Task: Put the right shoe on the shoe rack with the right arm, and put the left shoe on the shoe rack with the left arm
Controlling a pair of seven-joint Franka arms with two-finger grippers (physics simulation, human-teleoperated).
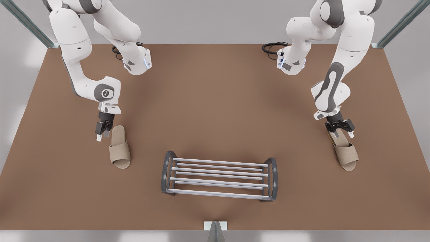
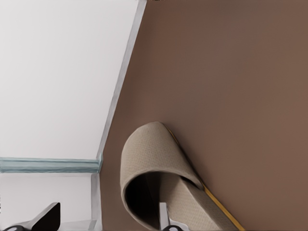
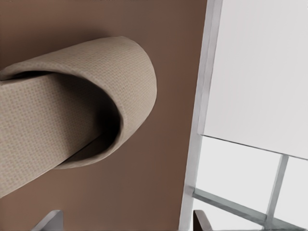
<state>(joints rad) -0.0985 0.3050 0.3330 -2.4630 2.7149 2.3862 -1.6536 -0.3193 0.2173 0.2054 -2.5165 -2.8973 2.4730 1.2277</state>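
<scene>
On the brown table (image 1: 215, 101), the right shoe (image 1: 119, 148) lies toward the edge at the front view's left. The right gripper (image 1: 101, 132) hangs just beside its heel, on the edge side, fingers wide apart and holding nothing. The left shoe (image 1: 346, 153) lies near the opposite edge. The left gripper (image 1: 340, 131) is over its heel, also wide, with one fingertip (image 2: 164, 217) above the sole. The shoe rack (image 1: 220, 162) stands between the shoes, close to the table's edge at the front view's bottom.

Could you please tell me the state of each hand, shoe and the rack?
right hand: open, beside right shoe heel.
left hand: open, over left shoe heel.
right shoe: flat on table, ungripped.
left shoe: flat on table, ungripped.
shoe rack: upright, holding no shoe.
</scene>
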